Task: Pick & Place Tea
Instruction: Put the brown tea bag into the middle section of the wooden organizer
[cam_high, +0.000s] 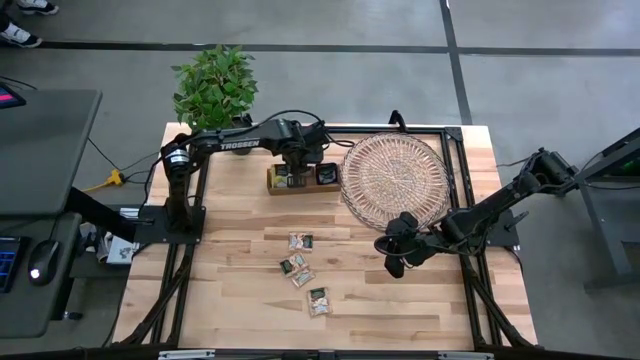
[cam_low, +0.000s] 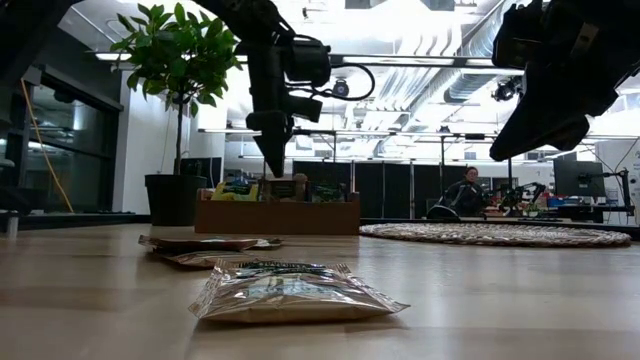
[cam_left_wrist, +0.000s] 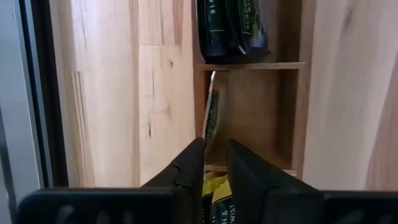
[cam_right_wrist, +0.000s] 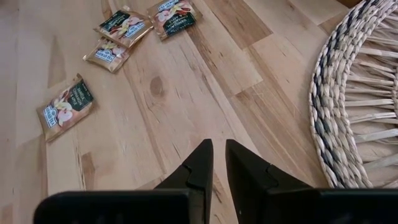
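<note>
Left gripper (cam_left_wrist: 214, 163) hangs over the wooden box (cam_left_wrist: 252, 93), fingers slightly apart above a tea sachet (cam_left_wrist: 211, 115) standing edge-on in the middle compartment. The sachet is already released. Four sachets (cam_high: 303, 270) lie on the table (cam_high: 230, 210). Right gripper (cam_right_wrist: 216, 163), fingers nearly together, holding nothing, hovers beside the wicker tray (cam_high: 395, 178).

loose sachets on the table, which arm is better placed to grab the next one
Right, probably. The right gripper hovers empty beside the four loose sachets, near the tray. The left gripper is still over the box, fingers slightly apart, holding nothing.
</note>
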